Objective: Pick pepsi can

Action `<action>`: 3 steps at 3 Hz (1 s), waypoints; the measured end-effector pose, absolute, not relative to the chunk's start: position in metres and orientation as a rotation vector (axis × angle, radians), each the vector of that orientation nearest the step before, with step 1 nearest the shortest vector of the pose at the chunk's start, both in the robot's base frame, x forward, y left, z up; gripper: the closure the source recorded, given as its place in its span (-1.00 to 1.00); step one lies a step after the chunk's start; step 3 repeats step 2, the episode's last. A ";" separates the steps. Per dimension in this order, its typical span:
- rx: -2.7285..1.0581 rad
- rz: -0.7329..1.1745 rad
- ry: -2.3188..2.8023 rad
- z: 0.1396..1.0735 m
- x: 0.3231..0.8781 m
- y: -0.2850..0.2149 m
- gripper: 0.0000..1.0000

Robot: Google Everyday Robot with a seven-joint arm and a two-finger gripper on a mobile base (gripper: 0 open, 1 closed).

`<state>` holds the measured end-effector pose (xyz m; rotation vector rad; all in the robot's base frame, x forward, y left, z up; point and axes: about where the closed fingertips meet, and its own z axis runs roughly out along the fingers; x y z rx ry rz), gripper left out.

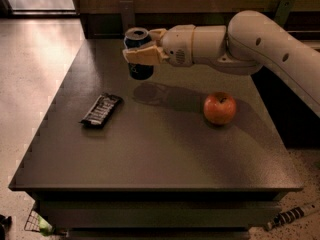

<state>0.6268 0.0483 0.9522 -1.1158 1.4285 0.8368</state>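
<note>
The pepsi can (138,70) is a dark-blue can with a silver top rim. It hangs upright in the air above the far left part of the dark table (155,154), with its shadow on the tabletop below it. My gripper (141,46) reaches in from the right and is shut on the can, one beige finger (141,56) across its front and the other behind it near the rim.
A flat black snack-bar wrapper (101,110) lies on the table's left side. A red apple (219,108) sits to the right, under my arm (260,44). A wall and rails run behind the table. The floor lies to the left.
</note>
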 end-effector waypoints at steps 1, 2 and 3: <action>-1.112 0.822 1.416 0.981 0.623 0.047 1.00; -1.116 0.803 1.405 1.003 0.616 0.047 1.00; -1.116 0.803 1.405 1.003 0.616 0.047 1.00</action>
